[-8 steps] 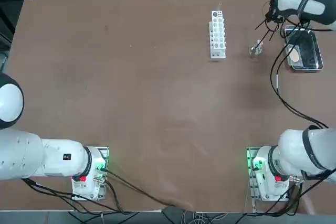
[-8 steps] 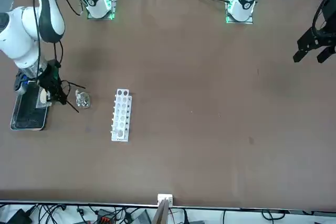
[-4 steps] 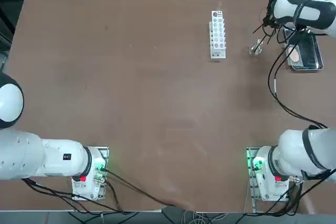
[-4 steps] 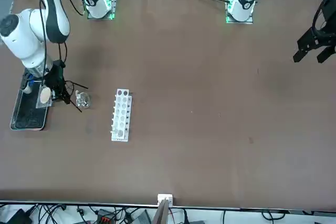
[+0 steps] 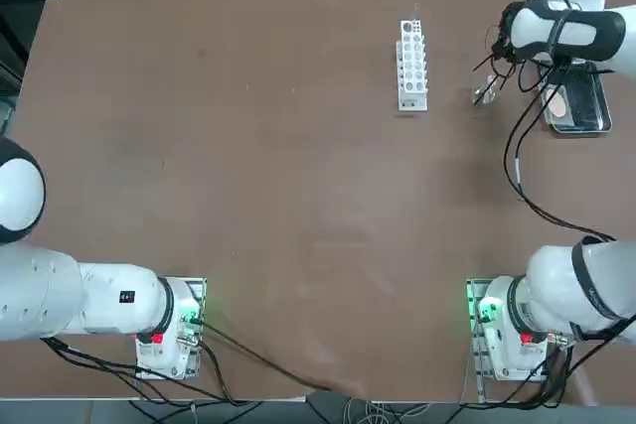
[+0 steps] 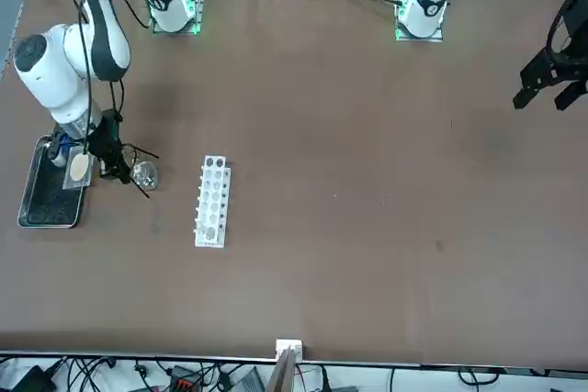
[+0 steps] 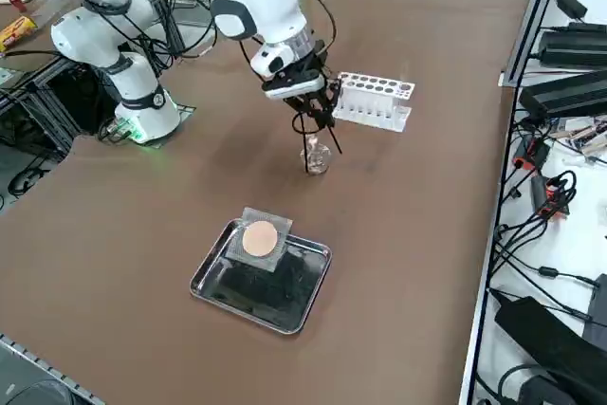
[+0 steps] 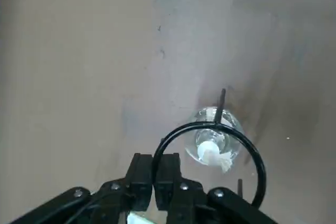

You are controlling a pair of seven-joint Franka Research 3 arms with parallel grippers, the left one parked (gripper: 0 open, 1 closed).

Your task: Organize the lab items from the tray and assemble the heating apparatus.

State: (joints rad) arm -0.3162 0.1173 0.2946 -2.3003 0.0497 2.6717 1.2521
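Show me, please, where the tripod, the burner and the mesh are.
tripod (image 8: 247, 145): right wrist view, on its black ring.
burner (image 7: 318, 158): right side view, on its glass body.
mesh (image 7: 260, 239): right side view, on its tan centre.

Nothing here carries lettering I can make out; no label, brand, number or sign reads on the table, the arms or the items upon it.
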